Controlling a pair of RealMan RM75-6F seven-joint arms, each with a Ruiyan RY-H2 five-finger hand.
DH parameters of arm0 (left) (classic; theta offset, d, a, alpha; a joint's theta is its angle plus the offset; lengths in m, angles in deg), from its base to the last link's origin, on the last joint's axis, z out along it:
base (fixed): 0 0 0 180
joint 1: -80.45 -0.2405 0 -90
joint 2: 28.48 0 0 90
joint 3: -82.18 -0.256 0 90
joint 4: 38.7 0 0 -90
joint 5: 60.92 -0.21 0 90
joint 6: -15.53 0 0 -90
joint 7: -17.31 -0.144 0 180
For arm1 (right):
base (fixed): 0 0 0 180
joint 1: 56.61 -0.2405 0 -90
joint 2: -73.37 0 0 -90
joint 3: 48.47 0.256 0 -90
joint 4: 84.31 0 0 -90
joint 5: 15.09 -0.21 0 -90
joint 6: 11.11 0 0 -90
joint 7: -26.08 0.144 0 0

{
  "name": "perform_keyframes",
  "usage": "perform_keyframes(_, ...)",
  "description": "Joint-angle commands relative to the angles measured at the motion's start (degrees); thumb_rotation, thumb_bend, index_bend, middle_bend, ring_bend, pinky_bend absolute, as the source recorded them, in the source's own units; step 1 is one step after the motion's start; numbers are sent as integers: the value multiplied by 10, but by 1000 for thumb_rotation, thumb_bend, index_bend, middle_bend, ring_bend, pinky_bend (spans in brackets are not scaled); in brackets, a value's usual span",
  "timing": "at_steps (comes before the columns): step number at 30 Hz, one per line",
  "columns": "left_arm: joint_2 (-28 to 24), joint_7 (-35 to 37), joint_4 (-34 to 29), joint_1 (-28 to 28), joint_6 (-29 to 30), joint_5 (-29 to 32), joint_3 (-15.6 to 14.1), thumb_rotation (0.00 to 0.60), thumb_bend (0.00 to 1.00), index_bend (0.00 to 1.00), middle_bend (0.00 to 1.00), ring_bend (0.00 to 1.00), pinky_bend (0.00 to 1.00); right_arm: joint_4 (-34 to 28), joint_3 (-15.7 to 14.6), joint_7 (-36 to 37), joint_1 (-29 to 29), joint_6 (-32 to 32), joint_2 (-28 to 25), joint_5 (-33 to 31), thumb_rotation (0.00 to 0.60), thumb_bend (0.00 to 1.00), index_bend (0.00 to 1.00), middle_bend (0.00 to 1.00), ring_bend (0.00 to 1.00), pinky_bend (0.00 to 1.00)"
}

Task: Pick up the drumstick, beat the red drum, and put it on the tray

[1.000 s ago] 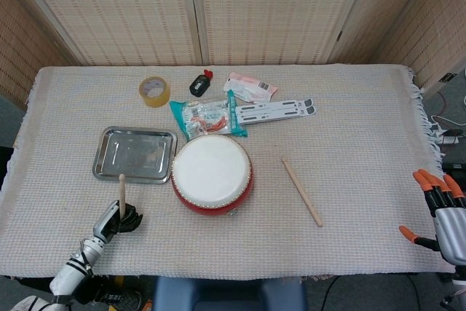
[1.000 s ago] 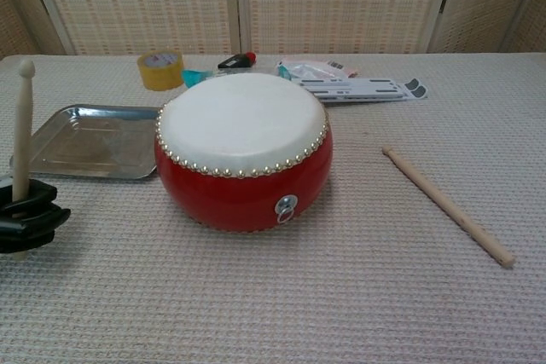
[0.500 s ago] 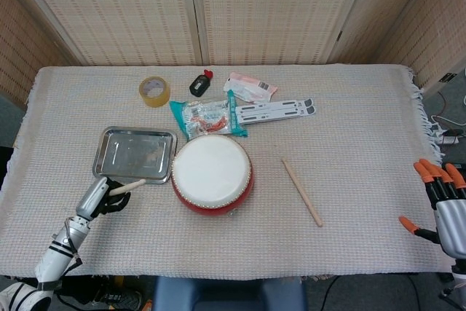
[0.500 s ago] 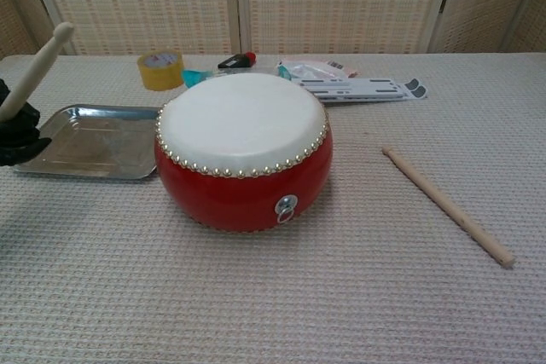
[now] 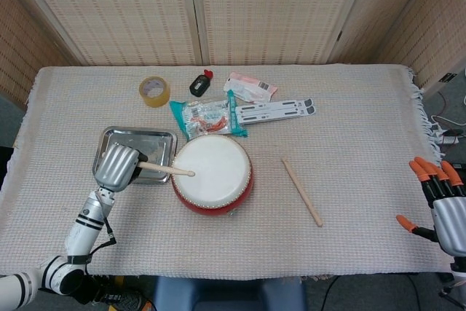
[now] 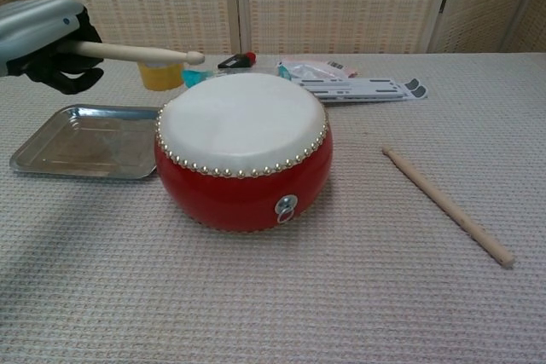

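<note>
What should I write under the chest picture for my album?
The left hand holds a drumstick above the red drum, beside the tray.

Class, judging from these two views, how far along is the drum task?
Done: the left robot hand grips a drumstick. In hand: its tip is raised above the red drum, not touching the skin. Left: striking, then laying it on the tray.

wood drumstick [image 5: 166, 170], shiny metal tray [image 5: 109, 140], glossy red drum [image 6: 243, 193], woven tablecloth [image 5: 349, 143].
</note>
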Motion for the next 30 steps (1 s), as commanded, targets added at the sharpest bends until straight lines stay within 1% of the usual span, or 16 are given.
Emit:
perform_keyframes(1, 39, -89, 11, 40, -25, 57, 25, 600, 836, 1000, 1000, 1000, 1000, 3, 0, 4, 0, 0, 0, -2, 600, 0, 65, 48, 0, 0)
perform_keyframes(6, 66, -147, 27, 60, -41, 113, 32, 600, 835, 1000, 1000, 1000, 1000, 11, -1, 11, -2, 4, 3, -3, 600, 0, 65, 48, 0, 0)
perform_keyframes(12, 77, -231, 40, 76, -52, 149, 12, 600, 832, 1000, 1000, 1000, 1000, 17, 0, 18, -5, 9, 5, -7, 600, 0, 65, 48, 0, 0)
perform_keyframes(15, 73, -261, 28, 80, -45, 168, 12, 600, 825, 1000, 1000, 1000, 1000, 20, -1, 21, -6, 9, 7, -9, 600, 0, 65, 48, 0, 0)
perform_keyframes(16, 70, -260, 22, 79, -41, 168, 14, 600, 824, 1000, 1000, 1000, 1000, 21, 0, 22, -5, 9, 7, -9, 600, 0, 65, 48, 0, 0)
perform_keyframes(17, 68, -244, 12, 76, -33, 168, 21, 600, 824, 1000, 1000, 1000, 1000, 22, 0, 22, -5, 8, 7, -9, 600, 0, 65, 48, 0, 0)
perform_keyframes(18, 67, -220, 2, 72, -30, 171, 29, 600, 824, 1000, 1000, 1000, 1000, 22, 0, 23, -5, 7, 7, -10, 600, 0, 65, 48, 0, 0)
perform_keyframes(20, 63, -146, -24, 62, -28, 177, 52, 600, 824, 1000, 1000, 1000, 1000, 24, -1, 24, -4, 7, 8, -10, 600, 0, 65, 48, 0, 0)
perform_keyframes(23, 55, -78, -38, 55, -32, 172, 68, 600, 823, 1000, 1000, 1000, 1000, 25, -2, 26, -4, 8, 9, -11, 600, 0, 65, 48, 0, 0)
perform_keyframes(26, 55, -75, -25, 60, -41, 166, 60, 600, 822, 1000, 1000, 1000, 1000, 26, -2, 26, -4, 9, 9, -13, 600, 0, 65, 48, 0, 0)
perform_keyframes(30, 66, -117, 8, 76, -51, 162, 37, 600, 822, 1000, 1000, 1000, 1000, 27, -2, 26, -3, 8, 9, -15, 600, 0, 65, 48, 0, 0)
